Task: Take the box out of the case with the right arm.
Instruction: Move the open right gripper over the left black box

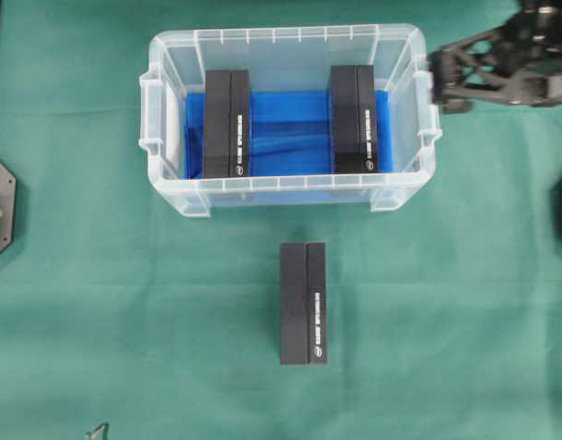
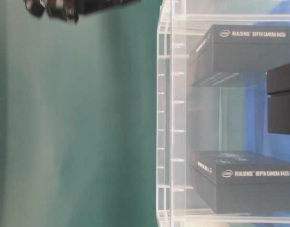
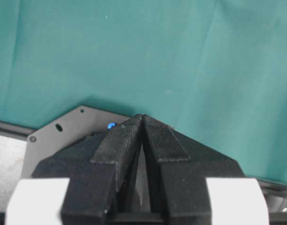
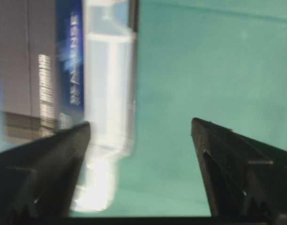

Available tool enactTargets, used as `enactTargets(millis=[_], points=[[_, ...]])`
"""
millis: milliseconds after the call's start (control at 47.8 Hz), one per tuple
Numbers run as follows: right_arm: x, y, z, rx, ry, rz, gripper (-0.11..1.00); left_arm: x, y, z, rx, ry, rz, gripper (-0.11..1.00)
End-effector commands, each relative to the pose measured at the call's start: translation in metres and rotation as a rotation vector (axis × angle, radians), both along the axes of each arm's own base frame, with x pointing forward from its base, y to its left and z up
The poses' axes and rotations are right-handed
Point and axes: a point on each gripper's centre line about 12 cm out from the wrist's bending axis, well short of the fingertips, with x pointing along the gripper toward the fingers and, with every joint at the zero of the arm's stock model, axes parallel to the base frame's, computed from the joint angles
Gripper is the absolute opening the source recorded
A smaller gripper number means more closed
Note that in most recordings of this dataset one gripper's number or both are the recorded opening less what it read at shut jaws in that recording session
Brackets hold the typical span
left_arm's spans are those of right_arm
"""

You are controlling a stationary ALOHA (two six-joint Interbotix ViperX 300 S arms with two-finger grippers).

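We see the black truss-patterned right gripper spread wide, holding nothing, beside the clear plastic rectangular case; the left gripper is pressed together; the black rectangular boxes read "RealSense Depth Camera D435i"

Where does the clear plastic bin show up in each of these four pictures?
Overhead view: the bin sits at top centre, two black boxes inside.
Table-level view: it fills the right side, seen turned sideways.
Left wrist view: not in it.
Right wrist view: its blurred wall stands left of centre.
Shared landmark: the box by the right wall.
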Motion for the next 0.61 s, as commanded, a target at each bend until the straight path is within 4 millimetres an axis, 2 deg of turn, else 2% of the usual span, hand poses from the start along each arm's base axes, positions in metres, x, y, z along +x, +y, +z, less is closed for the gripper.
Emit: enactTargets(millis=[0, 314, 586], points=[[0.031, 0.0, 0.011, -0.007, -0.036, 0.023, 0.85, 0.002, 0.001, 0.005, 0.002, -0.017, 0.005, 0.03], [0.124, -0.002, 0.018, -0.021, -0.079, 0.085, 0.85, 0.001, 0.001, 0.005, 0.0, -0.017, 0.005, 0.03], [0.188, 0.002, 0.012, -0.015, -0.123, 0.143, 0.85, -0.003, 0.001, 0.007, 0.001, -0.034, 0.004, 0.03]])
